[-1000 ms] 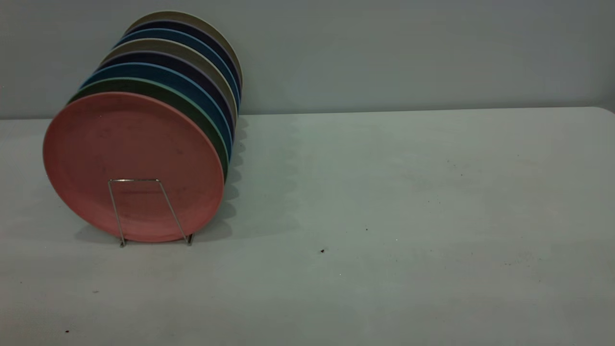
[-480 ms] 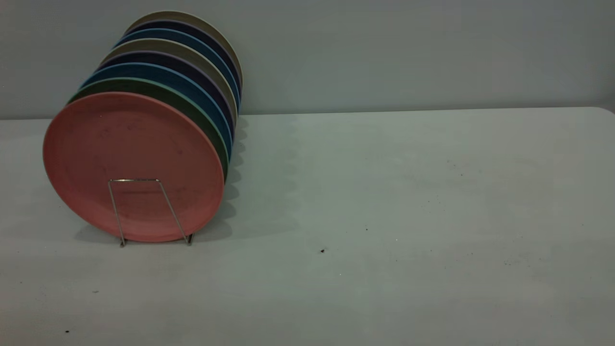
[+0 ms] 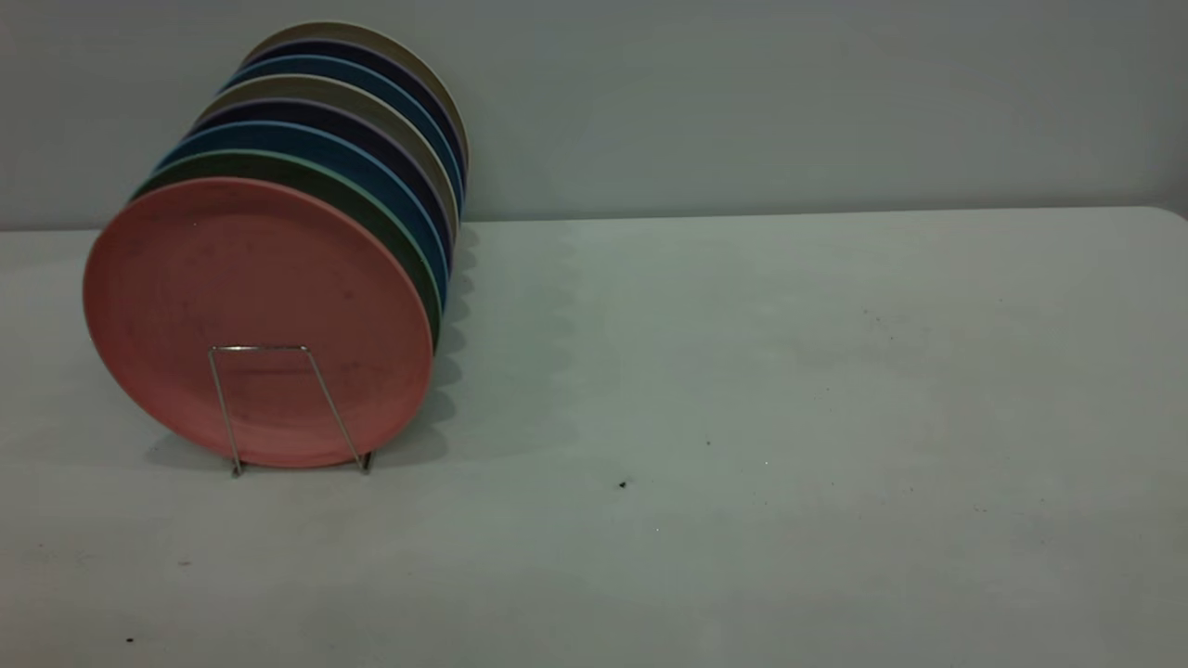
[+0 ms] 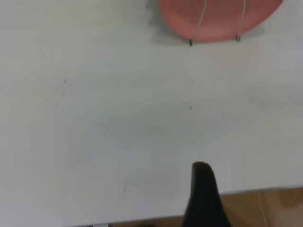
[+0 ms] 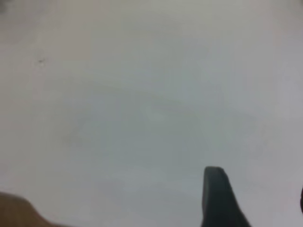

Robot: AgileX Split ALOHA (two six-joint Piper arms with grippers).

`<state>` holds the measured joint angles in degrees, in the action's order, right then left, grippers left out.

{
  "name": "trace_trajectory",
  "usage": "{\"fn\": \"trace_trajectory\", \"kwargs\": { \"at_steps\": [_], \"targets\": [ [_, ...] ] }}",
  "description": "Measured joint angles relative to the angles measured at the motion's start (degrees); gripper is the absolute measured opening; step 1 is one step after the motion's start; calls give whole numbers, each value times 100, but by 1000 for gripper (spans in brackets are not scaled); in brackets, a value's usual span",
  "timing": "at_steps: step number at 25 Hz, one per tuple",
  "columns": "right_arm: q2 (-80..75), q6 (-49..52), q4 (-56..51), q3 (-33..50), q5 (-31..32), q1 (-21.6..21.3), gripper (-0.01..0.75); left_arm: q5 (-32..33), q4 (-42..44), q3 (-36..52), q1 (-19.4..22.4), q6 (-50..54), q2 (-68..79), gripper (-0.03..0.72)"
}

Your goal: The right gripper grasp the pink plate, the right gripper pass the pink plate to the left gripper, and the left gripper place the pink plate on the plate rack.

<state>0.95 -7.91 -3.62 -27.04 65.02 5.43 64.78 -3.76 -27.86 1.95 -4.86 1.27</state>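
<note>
The pink plate [image 3: 251, 315] stands upright in the front slot of the plate rack [image 3: 264, 349], behind its silver wire loop, at the table's left. Neither gripper shows in the exterior view. In the left wrist view the pink plate [image 4: 220, 19] and the rack wires [image 4: 200, 21] lie far from the left gripper [image 4: 251, 189], which hangs over the table's edge, open and empty, with one black finger [image 4: 201, 198] showing. The right gripper [image 5: 258, 194] is open and empty over bare table, with one finger [image 5: 215, 198] in view and a sliver of the other at the frame's edge.
Several more plates [image 3: 371, 139], green, blue, dark purple and beige, stand in the rack behind the pink one. The pale table [image 3: 742, 417] stretches to the right, with a wall behind it. Brown floor [image 4: 265, 208] shows past the table's edge.
</note>
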Motion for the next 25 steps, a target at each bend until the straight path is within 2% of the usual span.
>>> {"fn": "trace_trajectory", "kwargs": {
  "at_steps": [25],
  "targets": [
    [4, 0, 0, 0, 4, -100, 425, 5, 0, 0, -2, -10, -254, 561]
  ]
}}
